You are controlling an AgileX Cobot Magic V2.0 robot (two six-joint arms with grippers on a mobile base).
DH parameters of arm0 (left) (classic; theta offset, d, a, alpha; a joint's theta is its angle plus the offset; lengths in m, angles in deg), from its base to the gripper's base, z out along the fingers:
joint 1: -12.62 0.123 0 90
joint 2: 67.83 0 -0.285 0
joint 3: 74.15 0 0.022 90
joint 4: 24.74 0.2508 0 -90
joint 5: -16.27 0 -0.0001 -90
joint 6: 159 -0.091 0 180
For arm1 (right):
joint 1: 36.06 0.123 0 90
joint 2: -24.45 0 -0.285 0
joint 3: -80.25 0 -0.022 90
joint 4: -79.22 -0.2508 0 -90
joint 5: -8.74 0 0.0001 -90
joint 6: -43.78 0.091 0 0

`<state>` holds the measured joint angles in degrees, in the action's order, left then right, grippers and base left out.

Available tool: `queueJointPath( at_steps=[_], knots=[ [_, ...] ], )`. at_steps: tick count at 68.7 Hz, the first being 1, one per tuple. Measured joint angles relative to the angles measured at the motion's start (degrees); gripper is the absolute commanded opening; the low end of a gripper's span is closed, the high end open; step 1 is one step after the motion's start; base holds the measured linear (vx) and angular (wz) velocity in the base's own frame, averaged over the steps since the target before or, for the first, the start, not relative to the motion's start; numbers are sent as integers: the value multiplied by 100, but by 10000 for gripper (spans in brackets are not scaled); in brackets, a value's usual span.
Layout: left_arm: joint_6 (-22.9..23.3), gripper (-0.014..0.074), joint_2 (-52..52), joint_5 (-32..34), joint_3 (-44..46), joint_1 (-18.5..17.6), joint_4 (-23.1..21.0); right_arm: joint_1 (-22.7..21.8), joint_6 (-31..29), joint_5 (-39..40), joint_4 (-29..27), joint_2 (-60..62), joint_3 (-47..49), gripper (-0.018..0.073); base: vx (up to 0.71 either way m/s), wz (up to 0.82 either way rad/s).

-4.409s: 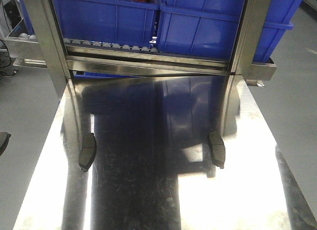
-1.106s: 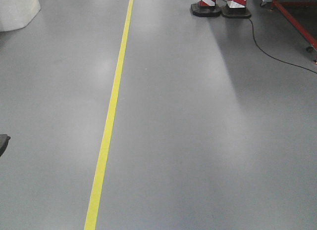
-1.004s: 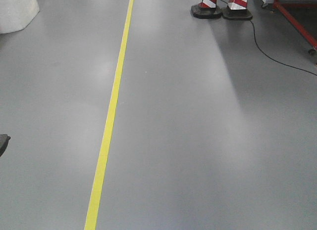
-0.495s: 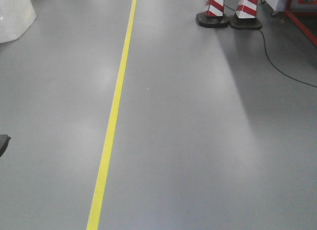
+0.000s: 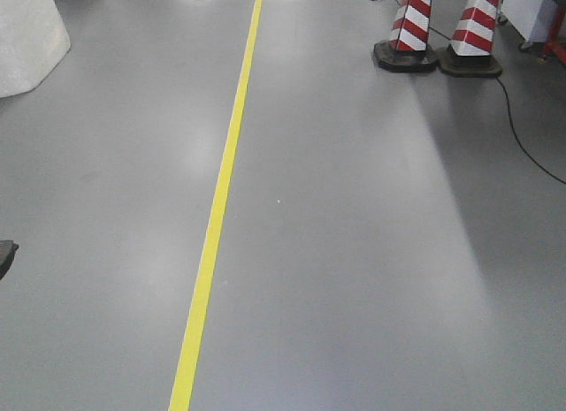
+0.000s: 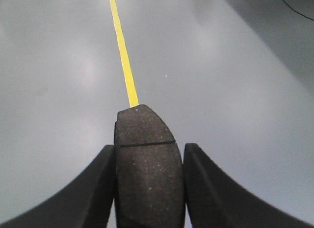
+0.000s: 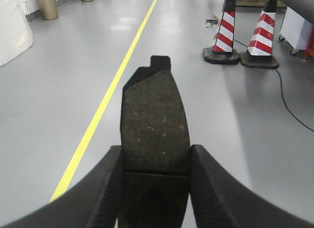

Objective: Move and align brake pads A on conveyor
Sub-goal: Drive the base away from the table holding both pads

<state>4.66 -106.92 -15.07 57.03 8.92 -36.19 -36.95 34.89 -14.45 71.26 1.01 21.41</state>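
Transit stage, judged as mid-task. Clamped in the left hand (image 6: pixel 149 147), with the fingers (image 6: pixel 98 189) pressed on both long edges: left brake pad (image 6: pixel 147 159). Clamped in the same way in the right hand (image 7: pixel 156 149): right brake pad (image 7: pixel 154 115). Below and ahead of both hands, only grey floor (image 5: pixel 354 252), with a yellow line (image 5: pixel 217 216) running away forward. Ahead and to the right of the right hand, two red-and-white cones (image 5: pixel 407 31) and a dark cable (image 5: pixel 522 146) trailing from them. No conveyor in any view, and no further pads.

Done, as far as shown: pickup of two pads, one per hand. Left, by judgement: arrival at the conveyor, then setting down and aligning both, then probably the same for the remaining pads.

Orientation: long axis of each pad in line with the fingers, projecting straight forward past their ends.
- **Left brake pad:** rounded end foremost, thin groove crosswise about level with the finger ends, rough face toward the wrist camera.
- **Right brake pad:** notched tab foremost, groove crosswise just behind the finger ends.
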Motion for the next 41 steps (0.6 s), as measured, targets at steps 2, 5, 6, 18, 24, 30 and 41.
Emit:
queueJointPath(
  at_steps=[2, 5, 6, 18, 24, 30, 41],
  knots=[
    [0, 109, 0, 0, 0, 0, 0, 0, 0, 0, 0, 0, 0, -5, 63, 4],
    [0, 109, 0, 0, 0, 0, 0, 0, 0, 0, 0, 0, 0, -5, 63, 3],
    [0, 109, 0, 0, 0, 0, 0, 0, 0, 0, 0, 0, 0, -5, 63, 2],
    [0, 109, 0, 0, 0, 0, 0, 0, 0, 0, 0, 0, 0, -5, 65, -1],
    [0, 109, 0, 0, 0, 0, 0, 0, 0, 0, 0, 0, 0, -5, 66, -6],
    [0, 109, 0, 0, 0, 0, 0, 0, 0, 0, 0, 0, 0, -5, 66, -7],
    [0, 109, 0, 0, 0, 0, 0, 0, 0, 0, 0, 0, 0, -5, 66, -6]
  ],
)
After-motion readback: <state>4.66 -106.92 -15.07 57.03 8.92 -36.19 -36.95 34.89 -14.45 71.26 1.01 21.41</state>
